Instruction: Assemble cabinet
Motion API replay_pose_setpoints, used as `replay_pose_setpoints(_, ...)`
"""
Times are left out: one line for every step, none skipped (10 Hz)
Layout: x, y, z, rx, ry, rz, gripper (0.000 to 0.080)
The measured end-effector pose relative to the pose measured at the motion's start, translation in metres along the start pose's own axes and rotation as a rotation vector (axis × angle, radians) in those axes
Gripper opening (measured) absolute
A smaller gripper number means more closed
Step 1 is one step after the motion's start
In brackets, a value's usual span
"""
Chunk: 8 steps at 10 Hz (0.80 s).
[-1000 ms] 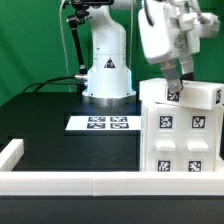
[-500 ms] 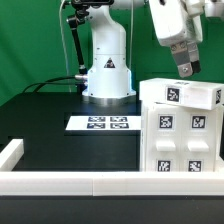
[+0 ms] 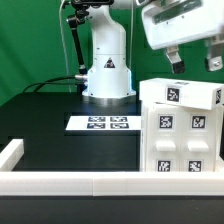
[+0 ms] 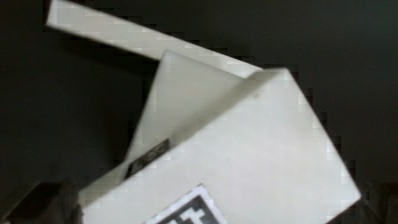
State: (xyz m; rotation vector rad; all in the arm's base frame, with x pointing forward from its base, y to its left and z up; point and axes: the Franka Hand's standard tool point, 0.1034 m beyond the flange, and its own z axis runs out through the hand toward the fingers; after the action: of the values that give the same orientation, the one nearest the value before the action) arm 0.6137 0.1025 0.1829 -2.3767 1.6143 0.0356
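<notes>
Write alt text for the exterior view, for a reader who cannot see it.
A white cabinet with tagged front panels stands on a black table at the exterior view's right, and the robot's gripper hangs open above it, touching nothing. Behind, the white robot base stands before a green backdrop, with the marker board lying flat in front of it.

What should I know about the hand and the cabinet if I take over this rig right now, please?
Hand: up above the cabinet, open, holding nothing, clear of the top.
Cabinet: stands at the exterior view's right on the black table, its top piece askew and two tagged front panels facing the camera. The wrist view shows its white top from above.
Marker board: flat near the robot base.
Done: the cabinet looks put together except for its crooked top piece.
Left: I cannot tell if any other part is still loose; check before moving on.
</notes>
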Motion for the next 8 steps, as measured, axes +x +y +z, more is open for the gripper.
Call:
replay_pose_setpoints(-0.0005, -0.0022, -0.0017, 0.023, 0.014, -0.011, 0.0797)
replay_pose_setpoints(0.0005, -0.0009, -0.0010, 0.018, 0.015, -0.115, 0.0797)
replay_pose_setpoints(0.0010, -0.0007, -0.0007, 0.018, 0.015, -0.177, 0.0797)
replay_pose_setpoints(0.0010, -0.0006, -0.0006, 0.017, 0.016, -0.219, 0.0797)
replay_pose_setpoints(0.0018, -0.0002, -0.0006, 0.012, 0.022, -0.331, 0.0797)
replay_pose_setpoints(0.0031, 0.0009, -0.0006, -0.013, 0.045, -0.519, 0.0797)
replay_pose_setpoints(0.0039, 0.0017, -0.0004, -0.039, 0.064, -0.661, 0.0797)
replay_pose_setpoints(0.0055, 0.0024, -0.0006, -0.063, 0.076, -0.846, 0.0797)
